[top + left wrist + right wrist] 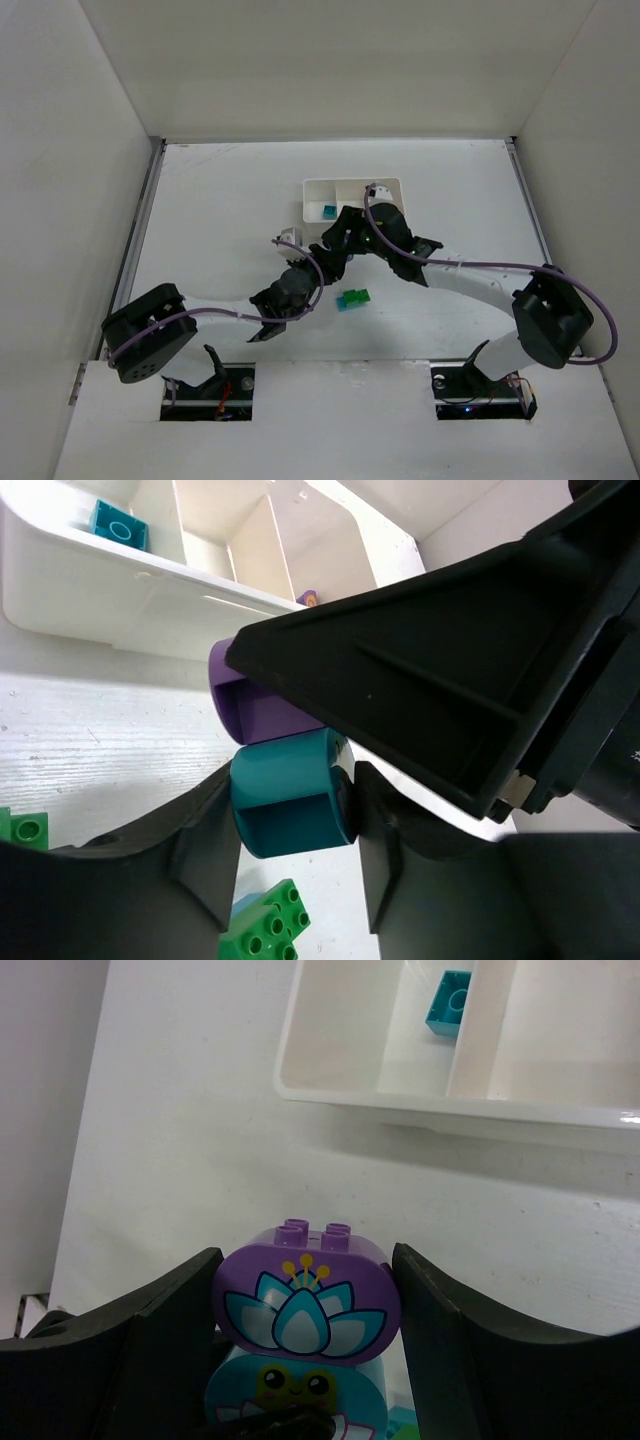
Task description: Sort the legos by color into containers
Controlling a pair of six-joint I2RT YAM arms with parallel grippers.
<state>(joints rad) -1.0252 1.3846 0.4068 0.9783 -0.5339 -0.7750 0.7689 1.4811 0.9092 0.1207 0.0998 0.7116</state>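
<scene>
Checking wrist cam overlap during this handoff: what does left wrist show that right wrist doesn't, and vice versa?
Left wrist only: green bricks on the table, and a clear look at the left fingers pinching the teal brick.
Right wrist only: the printed faces, a lotus on the purple brick and a frog on the teal one, with the right fingers flanking the purple brick.
Both: the purple-on-teal stack and the white tray with one small teal brick inside.

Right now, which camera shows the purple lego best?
Right wrist: the purple lego faces it whole, flower print and studs, held in the right end effector. Left wrist shows only one end, the rest behind that end effector. Top external hides it under the arms.
</scene>
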